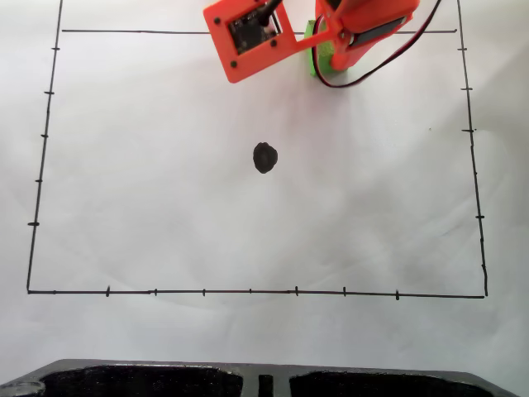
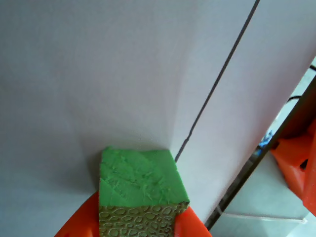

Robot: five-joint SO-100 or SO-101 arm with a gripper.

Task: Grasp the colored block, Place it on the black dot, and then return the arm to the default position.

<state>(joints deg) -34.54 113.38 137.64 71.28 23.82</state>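
The pincer is clenched on the green cube: in the wrist view one orange fingertip presses each lower side of the block, so its cracked, scaly front face sits squarely between them. Gripping it by two opposite sides keeps the cube level, which should let it come down flat on its target. Whether it rests on the paper or hangs just above it I cannot tell.

In the fixed view the green cube peeks out under the orange arm at the upper edge of the ruled rectangle, right by the top black line. The black dot lies well apart from it, lower and a little left, near the middle of the white paper on the tabletop. So the carry to the dot seems not yet made.

Count: one cube, one dot, one arm with one pincer, two fingers, one ruled frame with tick marks.
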